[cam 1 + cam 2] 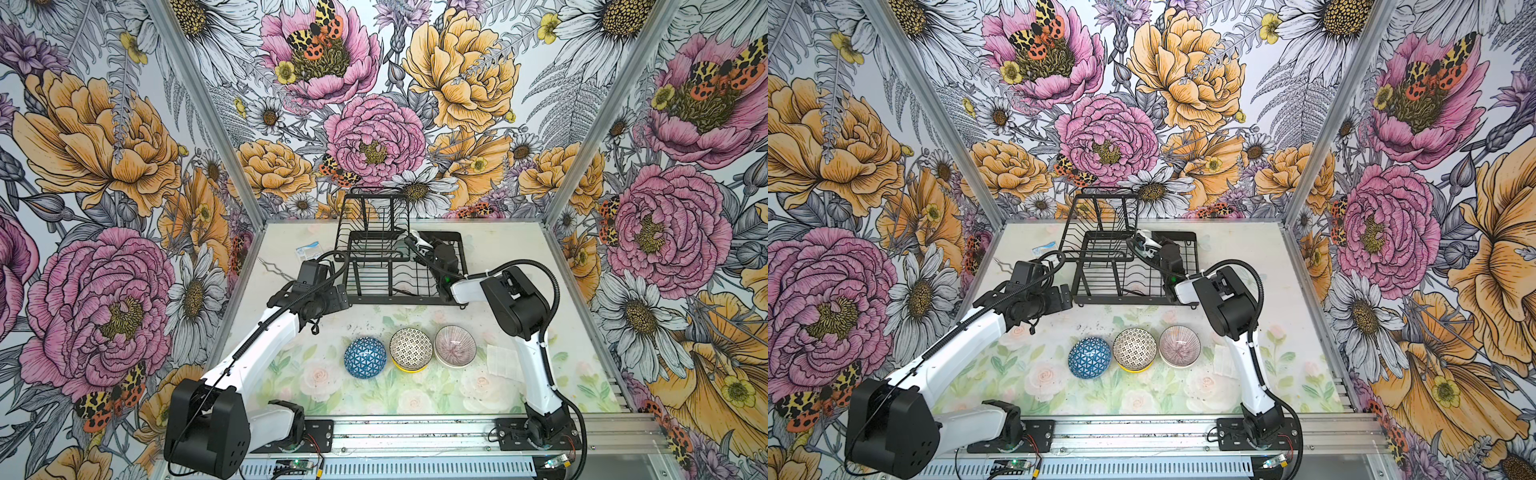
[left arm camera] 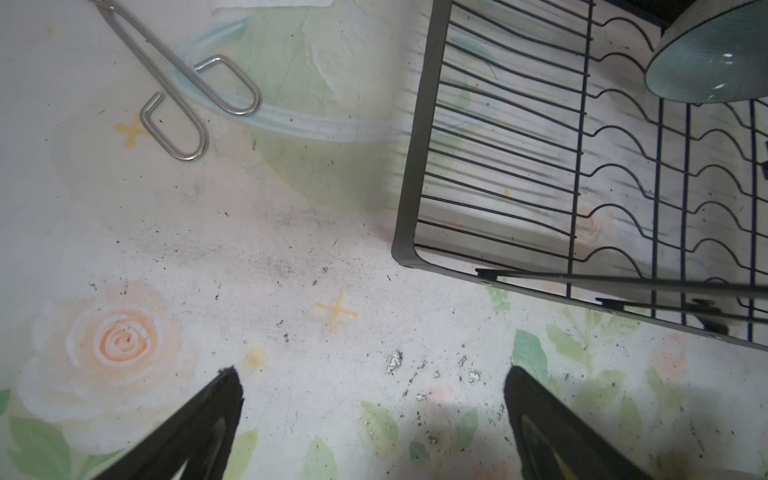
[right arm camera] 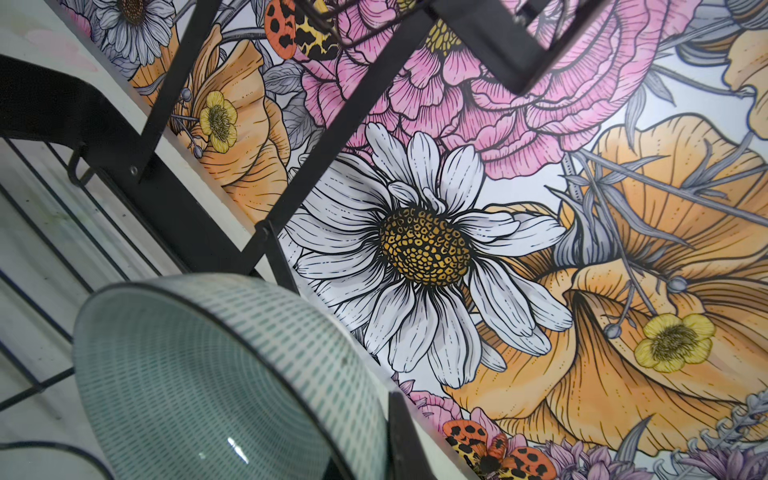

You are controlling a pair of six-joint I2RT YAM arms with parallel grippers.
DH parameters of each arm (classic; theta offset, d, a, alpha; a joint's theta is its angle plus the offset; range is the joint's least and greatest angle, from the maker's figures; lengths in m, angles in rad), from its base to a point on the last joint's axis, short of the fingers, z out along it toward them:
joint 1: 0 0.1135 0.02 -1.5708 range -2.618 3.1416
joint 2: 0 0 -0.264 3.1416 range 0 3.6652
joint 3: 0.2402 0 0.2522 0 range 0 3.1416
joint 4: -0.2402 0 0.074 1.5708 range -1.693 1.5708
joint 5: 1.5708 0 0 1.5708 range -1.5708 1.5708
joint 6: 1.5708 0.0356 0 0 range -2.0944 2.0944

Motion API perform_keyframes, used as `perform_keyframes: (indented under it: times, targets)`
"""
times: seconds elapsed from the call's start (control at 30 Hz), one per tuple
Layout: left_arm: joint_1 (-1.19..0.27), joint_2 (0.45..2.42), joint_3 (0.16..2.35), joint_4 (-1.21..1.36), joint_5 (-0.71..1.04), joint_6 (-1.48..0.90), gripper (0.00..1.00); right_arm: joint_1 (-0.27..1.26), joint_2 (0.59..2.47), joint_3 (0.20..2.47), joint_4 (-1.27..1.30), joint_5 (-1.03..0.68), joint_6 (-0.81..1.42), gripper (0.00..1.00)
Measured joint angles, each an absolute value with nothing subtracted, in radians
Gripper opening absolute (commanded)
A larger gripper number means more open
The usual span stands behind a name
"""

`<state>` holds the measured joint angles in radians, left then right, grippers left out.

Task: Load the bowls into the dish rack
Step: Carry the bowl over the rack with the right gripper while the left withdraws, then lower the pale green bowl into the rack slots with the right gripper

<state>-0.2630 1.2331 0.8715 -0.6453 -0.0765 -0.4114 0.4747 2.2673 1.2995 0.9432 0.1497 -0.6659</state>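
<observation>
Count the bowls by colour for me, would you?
blue bowl with white triangles: 1
black-and-white geometric bowl: 1
yellow bowl, under the geometric one: 1
pink lined bowl: 1
pale teal bowl, over the dish rack: 1
Total: 5 bowls in view

Blue bowl (image 1: 1090, 357), black-and-white bowl (image 1: 1135, 346) and pink bowl (image 1: 1179, 345) sit in a row near the dish rack (image 1: 1121, 272).

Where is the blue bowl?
In both top views the blue bowl sits on the table, left end of the row, next to the black-and-white bowl.
</observation>
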Motion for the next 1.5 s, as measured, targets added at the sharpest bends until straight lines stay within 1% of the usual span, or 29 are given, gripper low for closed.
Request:
perform_keyframes:
  times: [0.53,1.0,1.5]
  targets:
    - [-0.271,1.255,0.884,-0.638,-0.072,-0.411,0.99,0.501,2.3,1.297,0.966,0.156,-0.645,0.0]
    - [-0.279,1.268,0.884,-0.637,-0.061,-0.411,0.99,0.505,2.333,1.306,1.045,0.217,-0.659,0.0]
    - [-0.287,1.281,0.884,-0.63,-0.058,-0.411,0.99,0.508,2.352,1.315,1.049,0.224,-0.675,0.0]
